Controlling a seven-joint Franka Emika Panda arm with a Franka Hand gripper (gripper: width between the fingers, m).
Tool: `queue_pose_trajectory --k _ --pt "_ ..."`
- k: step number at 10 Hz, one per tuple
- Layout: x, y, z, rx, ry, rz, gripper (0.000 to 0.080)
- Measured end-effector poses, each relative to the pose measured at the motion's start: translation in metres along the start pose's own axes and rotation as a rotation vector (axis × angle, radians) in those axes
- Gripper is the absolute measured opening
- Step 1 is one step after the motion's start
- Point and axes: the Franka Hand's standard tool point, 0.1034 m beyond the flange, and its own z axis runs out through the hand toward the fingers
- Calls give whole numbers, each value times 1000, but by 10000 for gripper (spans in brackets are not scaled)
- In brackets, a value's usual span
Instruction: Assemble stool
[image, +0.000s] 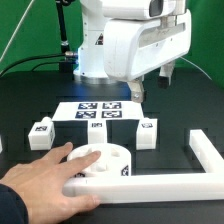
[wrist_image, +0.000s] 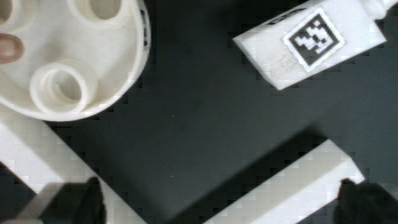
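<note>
The round white seat disc (image: 108, 158) with sockets lies at the front of the black table, against the white L-shaped rail (image: 170, 186). A human hand (image: 38, 186) rests on the disc from the exterior view's left. Two short white tagged legs lie apart from it, one (image: 41, 133) to the left and one (image: 147, 132) to the right. My gripper (image: 150, 84) hangs above the table in front and to the right of the right leg, open and empty. In the wrist view the disc (wrist_image: 68, 50) and one tagged leg (wrist_image: 310, 45) lie beyond my open gripper (wrist_image: 217, 203).
The marker board (image: 98, 110) lies flat behind the parts. The L-shaped rail runs along the front and turns back at the exterior view's right (image: 206, 150). Two of its white strips show in the wrist view (wrist_image: 267, 188). A fingertip (wrist_image: 9, 45) touches the disc.
</note>
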Motion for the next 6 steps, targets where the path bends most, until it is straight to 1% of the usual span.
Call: queue_pose_trajectory --k 6 --pt "-1 1 0 -1 0 0 650"
